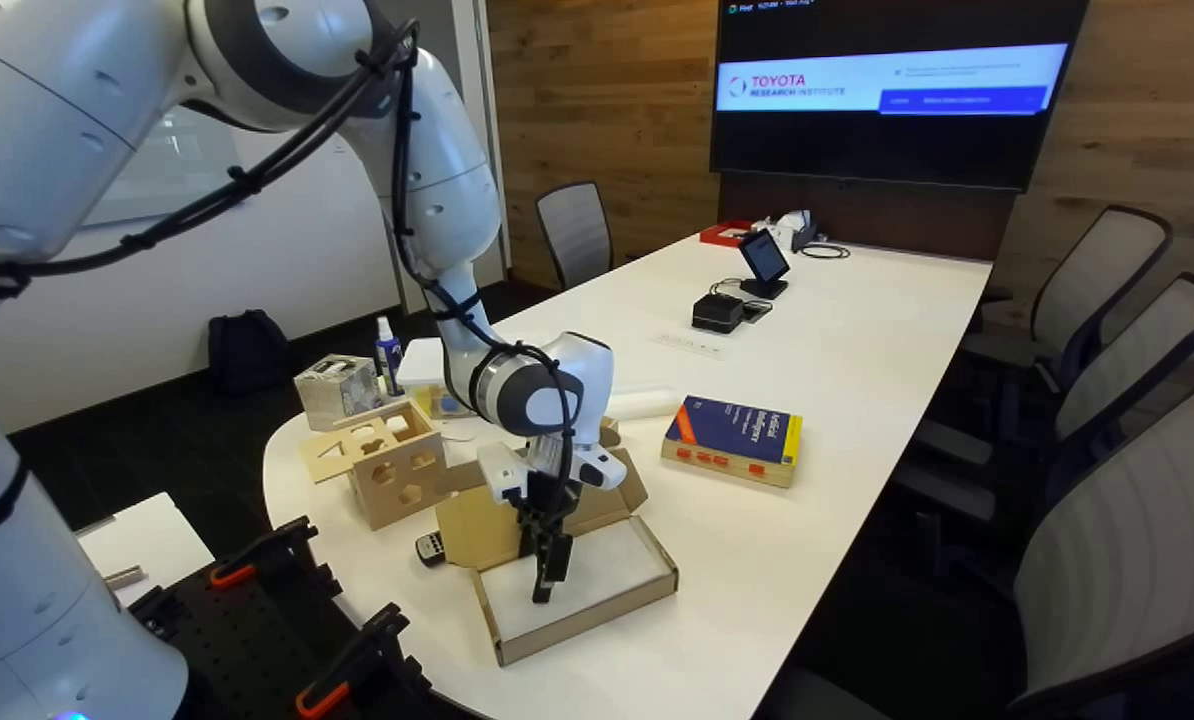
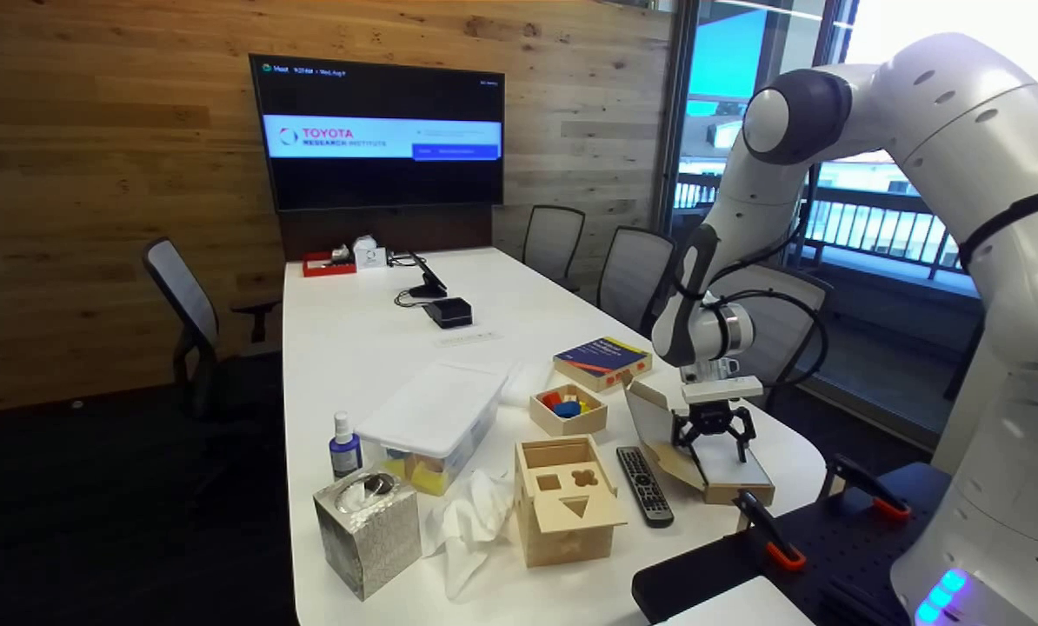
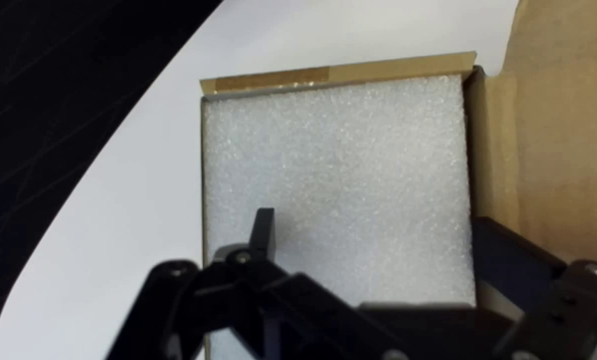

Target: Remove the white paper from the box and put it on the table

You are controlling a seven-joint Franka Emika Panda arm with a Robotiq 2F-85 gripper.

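The white paper point(image 1: 612, 560) lies flat inside the shallow brown cardboard box point(image 1: 597, 625). In the wrist view the white sheet point(image 3: 348, 165) has a foam-like texture and fills most of the box floor. The box point(image 3: 403, 67) stands on the white table point(image 1: 737, 600) with its flap up; it also shows in an exterior view point(image 2: 739, 495). My gripper point(image 3: 376, 225) is open over the box. One finger is above or on the sheet; whether it touches is unclear. The other finger is at the sheet's edge by the flap-side wall, its tip partly hidden. Nothing shows gripped.
A blue-and-yellow book point(image 1: 737, 435) lies beyond the box. A wooden shape box point(image 2: 567, 504), a remote point(image 2: 645, 487), a tray of blocks point(image 2: 568, 423), a tissue box point(image 2: 367, 530) and a lidded plastic bin point(image 2: 436, 409) stand nearby. Dark clamps point(image 1: 357, 650) sit near the table's edge.
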